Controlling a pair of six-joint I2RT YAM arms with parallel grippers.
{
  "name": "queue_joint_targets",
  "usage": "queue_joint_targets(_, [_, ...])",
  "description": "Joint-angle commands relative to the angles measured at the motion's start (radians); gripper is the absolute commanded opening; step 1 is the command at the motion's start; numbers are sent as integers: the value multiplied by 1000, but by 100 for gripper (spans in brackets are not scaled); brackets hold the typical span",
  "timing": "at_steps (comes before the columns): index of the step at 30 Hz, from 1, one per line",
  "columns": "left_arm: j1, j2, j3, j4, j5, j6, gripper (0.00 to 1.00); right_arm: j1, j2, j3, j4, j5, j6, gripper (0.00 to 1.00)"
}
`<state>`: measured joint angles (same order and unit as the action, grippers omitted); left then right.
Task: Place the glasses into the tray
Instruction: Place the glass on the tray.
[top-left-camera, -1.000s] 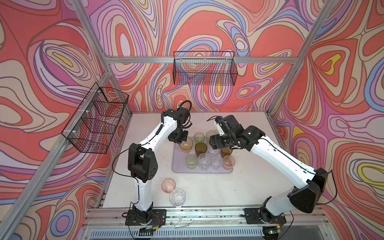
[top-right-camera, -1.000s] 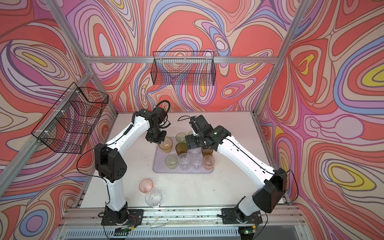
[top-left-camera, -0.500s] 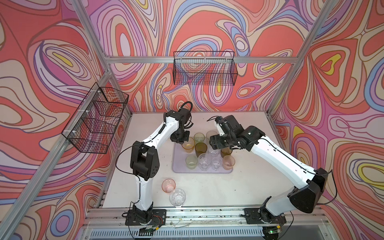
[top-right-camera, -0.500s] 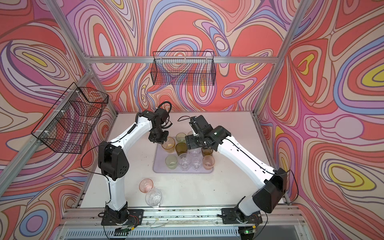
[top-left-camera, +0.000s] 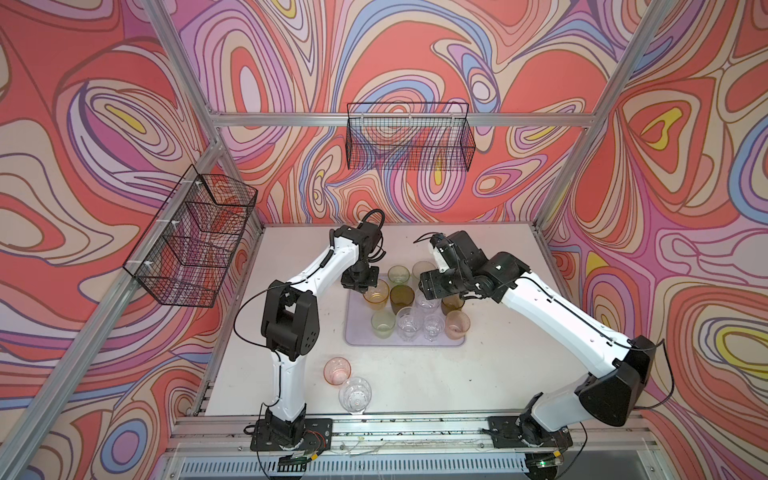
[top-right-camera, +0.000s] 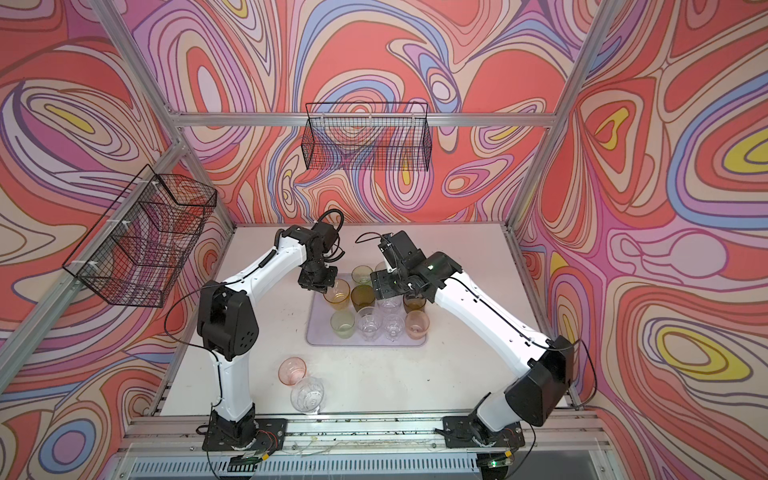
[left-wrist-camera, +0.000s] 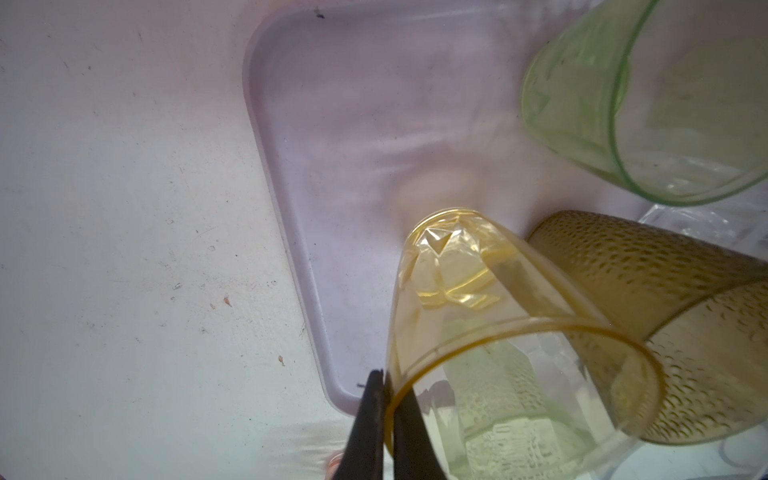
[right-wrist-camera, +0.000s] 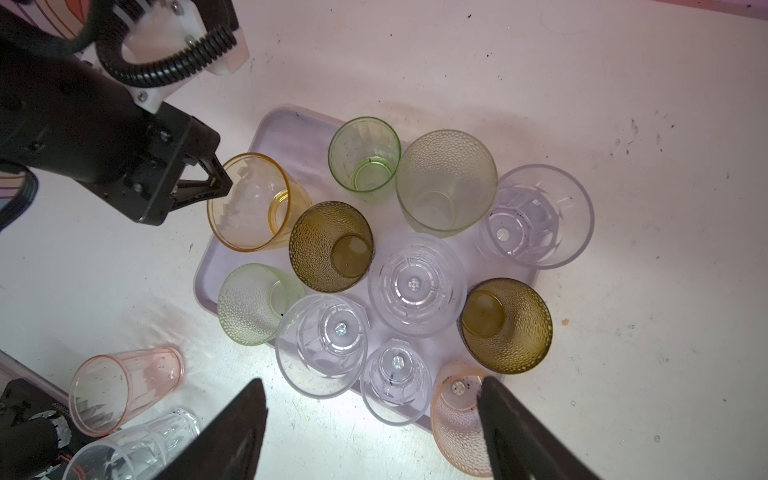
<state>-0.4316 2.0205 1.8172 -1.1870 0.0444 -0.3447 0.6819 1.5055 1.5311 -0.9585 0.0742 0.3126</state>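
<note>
Swirling red, pink and lilac walls (top-left-camera: 124, 124) box in a white table (top-left-camera: 415, 382), and two black wire baskets (top-left-camera: 409, 141) hang on the frame. Your left arm (top-left-camera: 324, 270) and right arm (top-left-camera: 552, 307) both reach toward the middle of the table, where the lavender tray (top-left-camera: 357, 330) lies flat.

Most of the glasses (right-wrist-camera: 415, 286) are packed upright on the tray, rims close together. Two sit off it on the table near the front edge, just beside each other: a pink glass (top-left-camera: 337, 371) and a clear glass (top-left-camera: 354, 395).

Your left gripper (left-wrist-camera: 388, 382) is pinched tight on the rim of the amber glass (left-wrist-camera: 478, 316), one finger inside and one outside. It holds the glass upright at the tray's far-left corner, beside an olive-brown glass (left-wrist-camera: 665, 291). You cannot tell whether its base touches the tray.

Your right gripper (right-wrist-camera: 372, 382) hovers above the crowded glasses with its fingers spread wide, gripping nothing.
</note>
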Motion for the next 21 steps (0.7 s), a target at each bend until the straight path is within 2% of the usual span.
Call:
queue_joint_targets(1, [5,22,-14,1,5,-13,2,-6,-24,-14,-5,6,-3,83])
queue_joint_targets(21, [8,61,-19,12,14,-17,4,-5,-22,-11,-4,9,-10,83])
